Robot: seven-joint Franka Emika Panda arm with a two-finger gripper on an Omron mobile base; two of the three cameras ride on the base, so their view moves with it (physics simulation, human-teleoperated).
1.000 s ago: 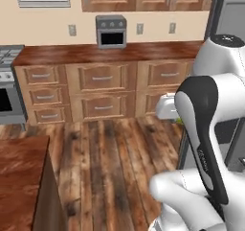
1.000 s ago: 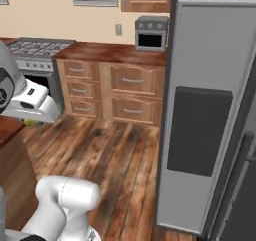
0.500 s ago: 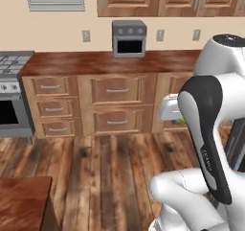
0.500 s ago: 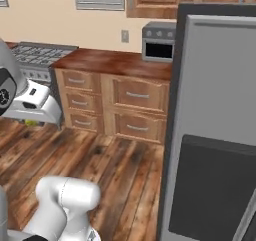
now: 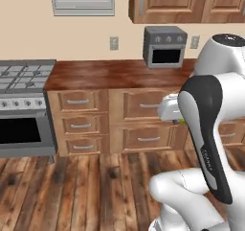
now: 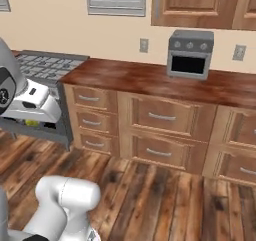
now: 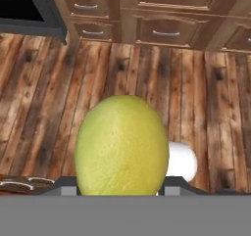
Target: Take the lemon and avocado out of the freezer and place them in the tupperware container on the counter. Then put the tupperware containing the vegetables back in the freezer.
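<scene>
lemon point(image 7: 122, 147) | in gripper point(image 7: 120, 191) jaws | above wood floor point(image 7: 206, 93)

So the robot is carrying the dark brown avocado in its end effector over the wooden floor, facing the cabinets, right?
Not quite. The fruit in the end effector is the yellow-green lemon, not the avocado; the hand view shows it plainly. The rest holds: it hangs over the wooden floor, facing the cabinets.

counter point(image 5: 115, 74), toaster oven point(image 5: 165, 46) on it
</scene>
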